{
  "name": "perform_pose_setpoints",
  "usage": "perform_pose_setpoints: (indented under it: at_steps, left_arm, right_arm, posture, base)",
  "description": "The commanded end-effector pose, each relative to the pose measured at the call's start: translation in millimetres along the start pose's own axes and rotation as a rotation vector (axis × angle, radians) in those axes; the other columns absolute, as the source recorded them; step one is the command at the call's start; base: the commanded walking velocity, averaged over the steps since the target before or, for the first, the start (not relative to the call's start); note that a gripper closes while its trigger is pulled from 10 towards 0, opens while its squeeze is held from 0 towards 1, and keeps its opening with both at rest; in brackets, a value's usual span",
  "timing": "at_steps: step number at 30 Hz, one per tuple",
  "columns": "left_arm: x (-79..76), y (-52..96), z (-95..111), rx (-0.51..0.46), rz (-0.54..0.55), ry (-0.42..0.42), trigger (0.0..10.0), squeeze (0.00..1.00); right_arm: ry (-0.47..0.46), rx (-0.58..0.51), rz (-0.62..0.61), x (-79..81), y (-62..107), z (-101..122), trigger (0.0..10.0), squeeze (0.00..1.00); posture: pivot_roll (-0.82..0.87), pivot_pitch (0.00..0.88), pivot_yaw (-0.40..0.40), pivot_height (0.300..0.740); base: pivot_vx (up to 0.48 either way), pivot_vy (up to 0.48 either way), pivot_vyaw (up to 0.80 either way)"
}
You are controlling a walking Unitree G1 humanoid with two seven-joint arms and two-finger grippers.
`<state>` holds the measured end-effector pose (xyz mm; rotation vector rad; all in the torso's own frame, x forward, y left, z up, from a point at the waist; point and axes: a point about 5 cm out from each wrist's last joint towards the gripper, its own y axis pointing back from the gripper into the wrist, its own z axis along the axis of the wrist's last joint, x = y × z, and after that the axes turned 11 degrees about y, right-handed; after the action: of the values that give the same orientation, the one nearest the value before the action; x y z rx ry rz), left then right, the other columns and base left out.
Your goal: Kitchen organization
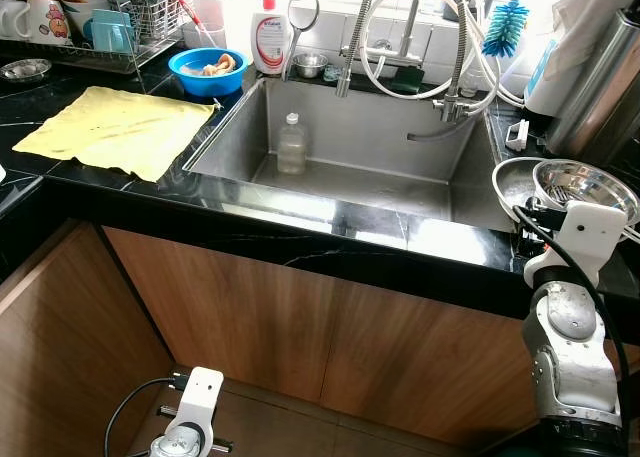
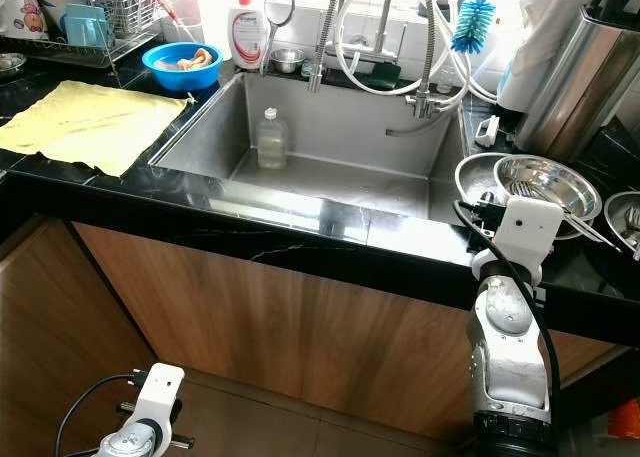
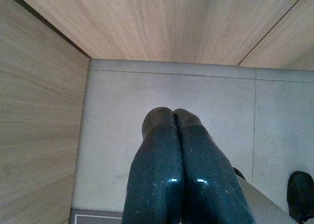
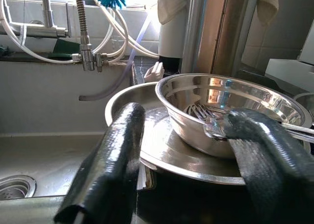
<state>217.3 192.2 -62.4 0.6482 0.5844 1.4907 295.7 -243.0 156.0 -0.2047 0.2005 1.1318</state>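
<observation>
A steel bowl [image 1: 585, 187] holding a fork [image 4: 206, 117] rests on a steel plate [image 1: 507, 182] on the black counter right of the sink [image 1: 350, 157]. My right gripper [image 4: 191, 150] is at counter height just in front of them, open, with one finger on each side of the plate's near rim [image 4: 162, 162]. The right arm [image 1: 572, 327] rises from below the counter edge. My left gripper [image 3: 174, 113] hangs low by the wooden cabinet, shut and empty, pointing at the grey floor. A clear plastic bottle [image 1: 291, 144] stands in the sink.
A yellow cloth [image 1: 115, 129] lies on the counter to the left, with a blue bowl [image 1: 207, 70], soap bottle [image 1: 269, 37] and dish rack [image 1: 120, 22] behind it. The faucet with hoses [image 1: 415, 37] and a blue brush [image 1: 507, 25] are behind the sink. A tall steel vessel [image 1: 600, 97] stands far right.
</observation>
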Motion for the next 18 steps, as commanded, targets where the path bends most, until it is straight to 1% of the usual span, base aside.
perform_pose_setpoints:
  at_steps: [1,10,18]
  left_arm:
    - [0.1,0.6,-3,0.017,-0.010,-0.025,10.0,0.00]
    - [0.0,0.4,-2,0.015,-0.008,-0.024,10.0,0.00]
    - [0.2,0.0,-1,0.011,-0.006,-0.020,10.0,0.00]
  right_arm:
    - [0.001,0.013,-0.006,-2.5,-2.6,0,0.0,0.00]
    - [-0.002,0.004,-0.011,-3.6,-3.9,3,0.0,0.00]
    - [-0.015,-0.037,-0.024,-6.8,-7.0,15,0.0,0.00]
  posture:
    - [0.00,0.000,-0.050,0.740]
    - [0.00,0.000,-0.050,0.740]
    - [0.00,0.000,-0.050,0.740]
  base:
    - [0.000,0.000,0.00]
    - [0.000,0.000,0.00]
    - [0.000,0.000,0.00]
